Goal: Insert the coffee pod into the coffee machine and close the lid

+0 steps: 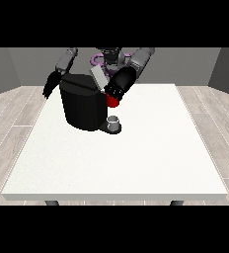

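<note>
Table, white and large, is carrying everything else and is running from the robot toward the camera. Coffee machine, a black block, is standing on the far left part of the table, with its grey lid tilting upward, so the lid is not yet closed. Hand at the view's right is reaching in at the machine's upper front edge, just beside the lid and right above a red thing at the machine; whether its fingers are released, clenched or grasping anything cannot be told. Hand at the view's left is hanging behind the machine's far corner, apart from the work, its fingers equally unreadable. Grey thing is sitting on the machine's low base, just under the red thing; it cannot be told for the pod, so the pod's place is remaining unconfirmed. By judgement, the insertion step is being worked at the machine's opening; the next move is calling for clearing the hand and pressing the lid down.
</note>
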